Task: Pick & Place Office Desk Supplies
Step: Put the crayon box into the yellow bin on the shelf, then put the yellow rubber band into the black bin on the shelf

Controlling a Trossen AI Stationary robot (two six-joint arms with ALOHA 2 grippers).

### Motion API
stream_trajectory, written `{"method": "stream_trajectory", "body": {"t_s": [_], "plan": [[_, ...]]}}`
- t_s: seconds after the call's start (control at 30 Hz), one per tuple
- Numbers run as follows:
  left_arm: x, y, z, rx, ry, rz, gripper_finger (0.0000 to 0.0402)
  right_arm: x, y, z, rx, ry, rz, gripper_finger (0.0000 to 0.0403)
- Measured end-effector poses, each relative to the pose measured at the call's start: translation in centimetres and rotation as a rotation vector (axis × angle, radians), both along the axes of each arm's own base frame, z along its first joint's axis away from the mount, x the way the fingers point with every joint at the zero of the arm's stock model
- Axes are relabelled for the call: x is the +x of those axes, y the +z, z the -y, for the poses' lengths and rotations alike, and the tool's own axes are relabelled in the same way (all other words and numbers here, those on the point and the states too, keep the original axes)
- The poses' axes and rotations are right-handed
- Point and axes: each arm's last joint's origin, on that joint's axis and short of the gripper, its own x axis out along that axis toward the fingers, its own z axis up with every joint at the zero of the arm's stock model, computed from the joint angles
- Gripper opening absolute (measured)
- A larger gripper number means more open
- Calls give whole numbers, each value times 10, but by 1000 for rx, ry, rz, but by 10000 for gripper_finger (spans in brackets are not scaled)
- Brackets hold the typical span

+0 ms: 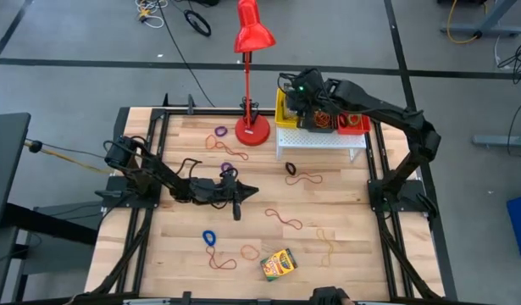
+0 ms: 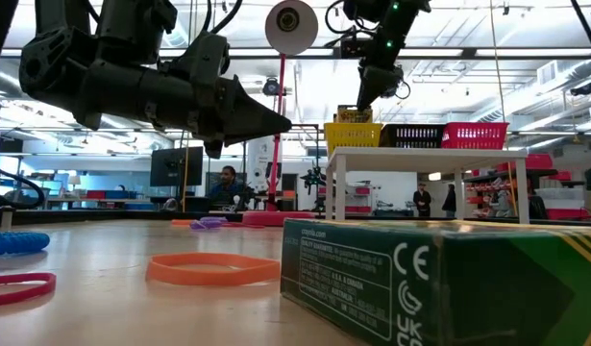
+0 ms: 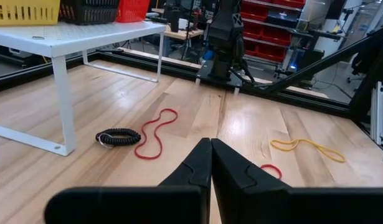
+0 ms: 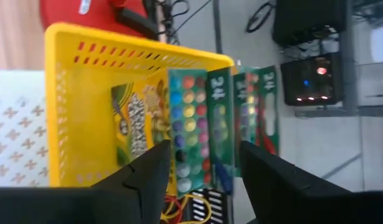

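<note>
With our right gripper (image 4: pixel 200 165) spread open above the yellow plastic basket (image 4: pixel 73 93) where crayon boxes (image 4: pixel 179 118) lie, we judge a drop-off done and must next fetch the yellow-and-green crayon box (image 1: pixel 279 264) on the table, left gripper (image 1: pixel 236 199) clenched empty.

The right gripper (image 4: pixel 200 165) hangs high at the table's far side, fingers parted; the left gripper (image 3: pixel 210 163) (fingers pressed together) hovers mid-table.

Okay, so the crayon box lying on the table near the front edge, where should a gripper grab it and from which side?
Across its two long edges, coming straight down: the crayon box lies flat and skewed on the table, with clear wood beside both long sides.
</note>
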Motion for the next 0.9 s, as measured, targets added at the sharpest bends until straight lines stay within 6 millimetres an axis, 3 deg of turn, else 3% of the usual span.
{"method": "stream_trajectory", "body": {"t_s": [0.27, 0.63, 0.9], "plan": [[0, 0, 1, -17, -6, 2, 10, 3, 5, -5, -43, -34, 37, 202], [0, 0, 1, -26, -10, 4, 10, 1, 7, -3, -101, -116, 34, 266], [0, 0, 1, -26, -10, 4, 10, -4, 15, -7, -201, -165, 4, 241]]}}
